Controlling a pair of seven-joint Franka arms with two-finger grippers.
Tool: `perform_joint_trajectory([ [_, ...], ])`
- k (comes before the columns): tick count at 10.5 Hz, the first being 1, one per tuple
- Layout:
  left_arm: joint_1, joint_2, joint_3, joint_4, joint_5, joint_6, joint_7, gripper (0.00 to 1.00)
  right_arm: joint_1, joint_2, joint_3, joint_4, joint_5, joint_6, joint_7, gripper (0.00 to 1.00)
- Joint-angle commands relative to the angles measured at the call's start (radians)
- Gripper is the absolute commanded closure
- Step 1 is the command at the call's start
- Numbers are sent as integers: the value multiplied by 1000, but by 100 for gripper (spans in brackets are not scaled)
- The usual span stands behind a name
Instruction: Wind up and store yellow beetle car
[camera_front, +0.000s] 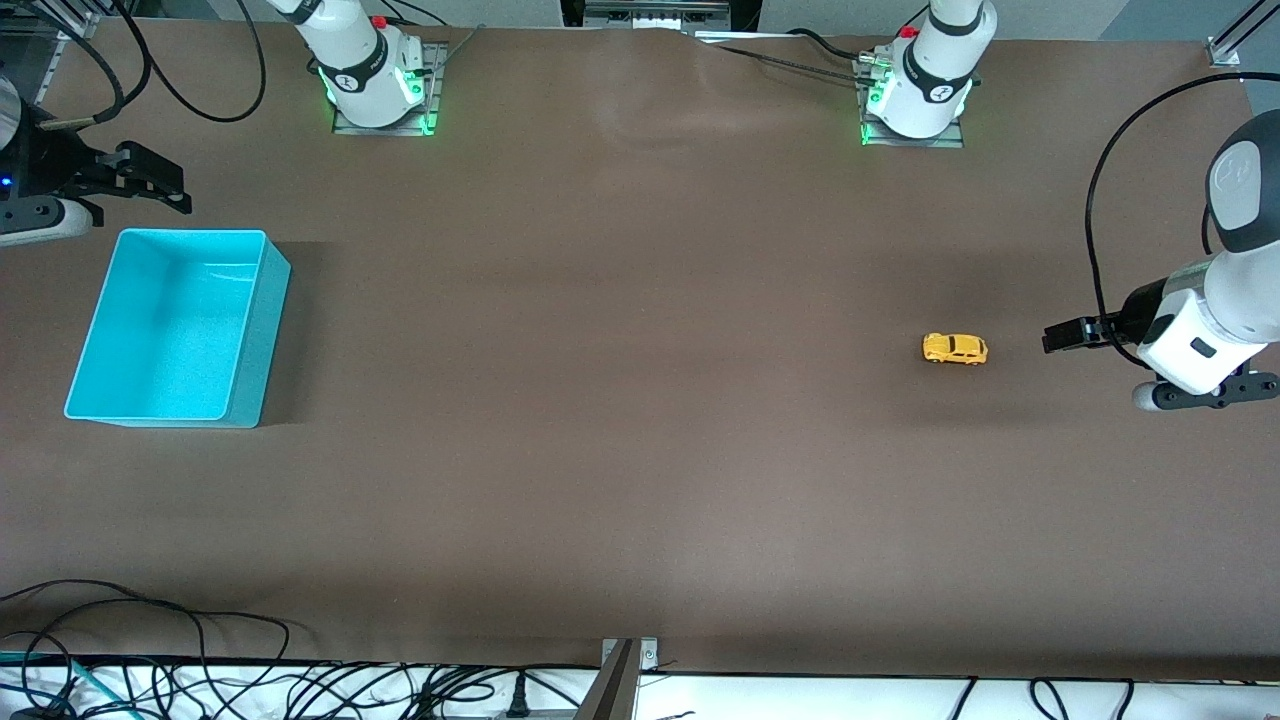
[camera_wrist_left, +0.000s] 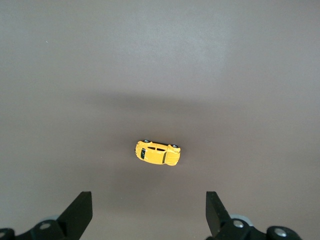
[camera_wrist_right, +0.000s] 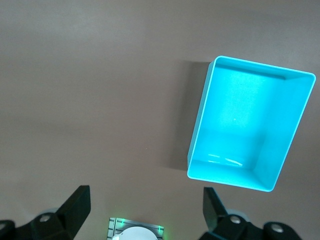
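Nowhere legible writing: yellow beetle car (camera_front: 954, 348).

A: The front view looks down from high across the desk (camera_front: 640, 450), facing the two bases along its top edge, and takes in the whole surface.

B: And the wrist views?

A: Each looks down past its own spread jaws. The left wrist view sits fairly close above the car (camera_wrist_left: 158, 153), which the front view also shows toward the left arm's end. The right wrist view, from higher, shares the bin (camera_wrist_right: 200, 130) and the right arm's base with the front view.
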Motion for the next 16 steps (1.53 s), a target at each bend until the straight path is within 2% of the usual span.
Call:
perform_joint_trajectory([
  [1, 12, -1, 0, 1, -25, -3, 31, 0, -4, 13, -1, 23, 6, -13, -6, 0],
  [16, 10, 13, 0, -27, -11, -3, 88, 0, -3, 33, 0, 24, -1, -8, -11, 0],
])
